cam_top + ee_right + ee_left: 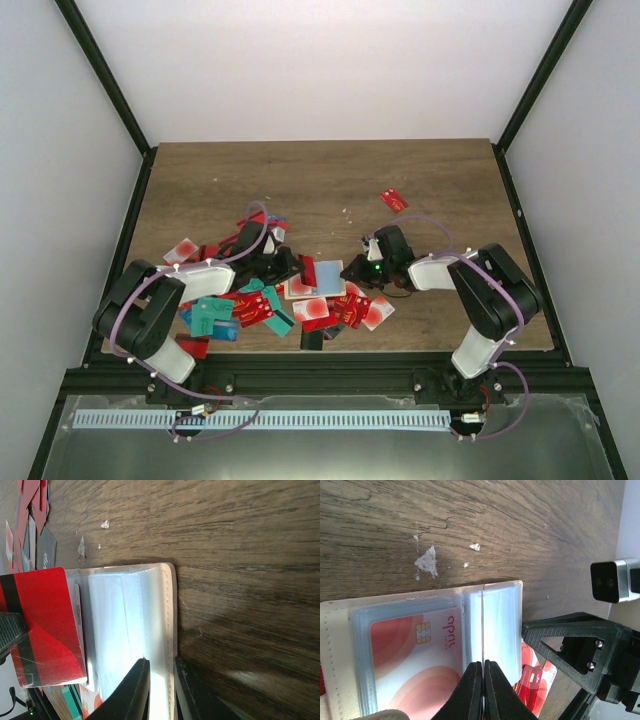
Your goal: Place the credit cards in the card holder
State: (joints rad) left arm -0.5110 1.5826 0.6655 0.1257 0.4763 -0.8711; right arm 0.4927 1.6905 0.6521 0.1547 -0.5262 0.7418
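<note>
The card holder point(328, 272) lies open on the wooden table, beige-edged with clear bluish sleeves point(500, 620). A white-and-red card point(415, 655) sits in its left pocket. My left gripper point(483, 664) is shut on a red credit card point(45, 625) with a black stripe. In the left wrist view this card shows edge-on point(483, 625), standing over the holder's middle sleeve. My right gripper point(161, 669) is shut on the holder's beige right edge point(170, 610), one finger on the sleeve side and one on the table side. From above, both grippers point(297, 266) point(352, 270) flank the holder.
Several loose red, teal and blue cards point(250, 305) are strewn left of and in front of the holder, more red ones point(360, 310) to its right. A single red card point(394, 200) lies farther back. White scuffs point(427, 562) mark the wood beyond the holder.
</note>
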